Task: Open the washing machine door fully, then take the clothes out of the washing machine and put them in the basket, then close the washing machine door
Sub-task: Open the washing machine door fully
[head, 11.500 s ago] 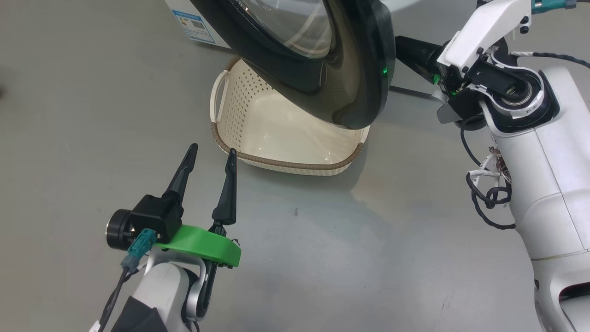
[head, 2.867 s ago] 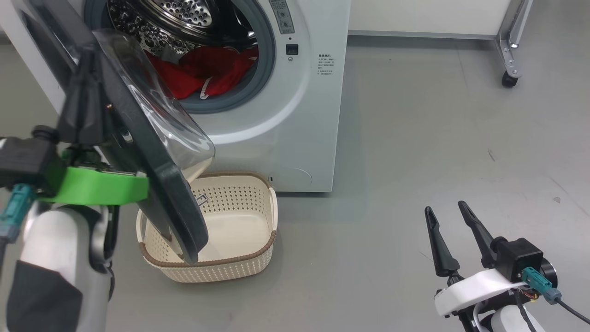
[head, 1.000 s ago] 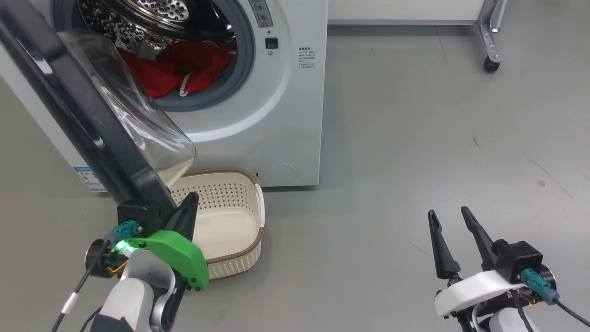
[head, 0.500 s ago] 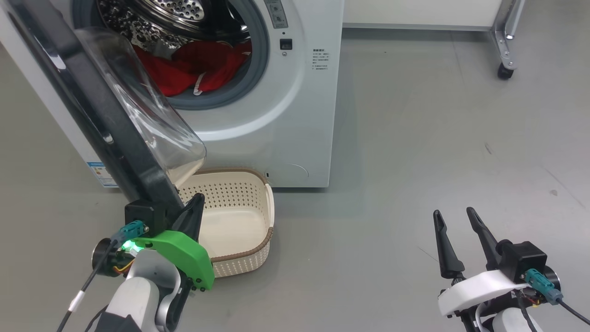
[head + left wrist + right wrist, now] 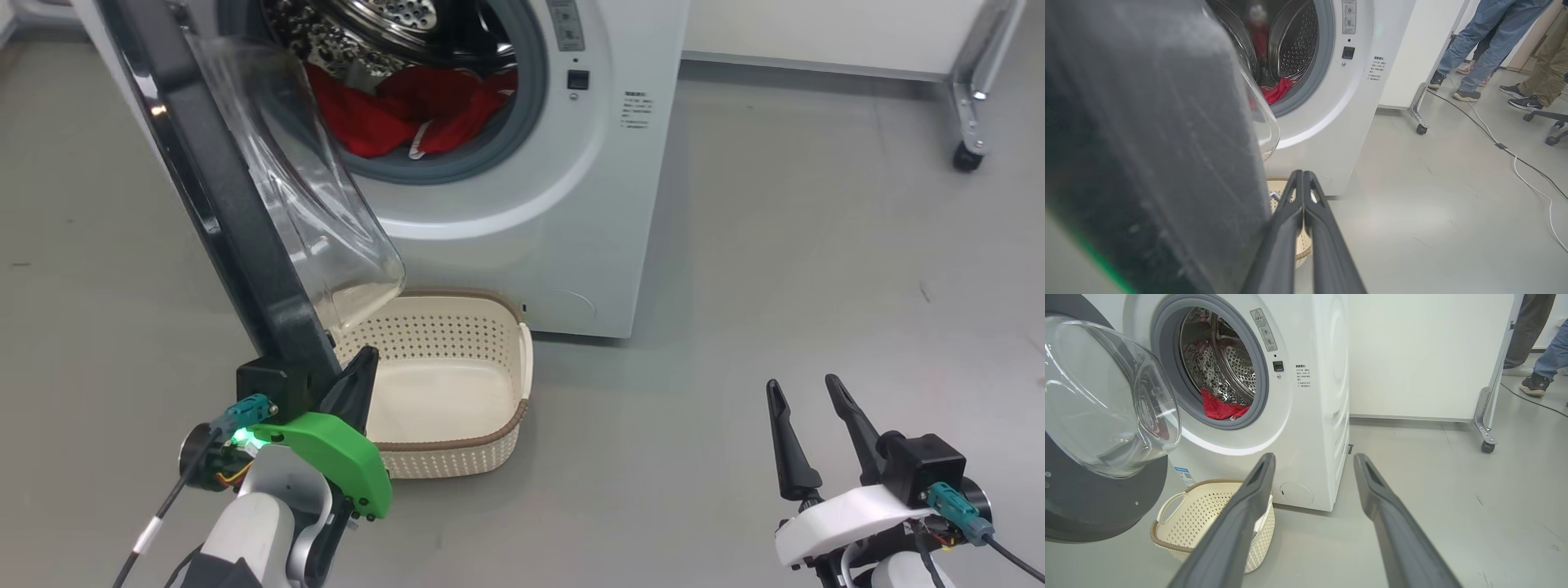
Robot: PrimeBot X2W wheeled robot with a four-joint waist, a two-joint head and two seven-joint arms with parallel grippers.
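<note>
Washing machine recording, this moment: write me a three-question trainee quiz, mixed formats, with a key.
1. True or false: the clothes lie in the basket.
2. The left gripper is: A) open; B) shut, holding nothing; C) shut on clothes.
3. Which gripper stands open, well clear of the washing machine?
Key: 1 false, they sit inside the washing machine; 2 B; 3 the right gripper.
</note>
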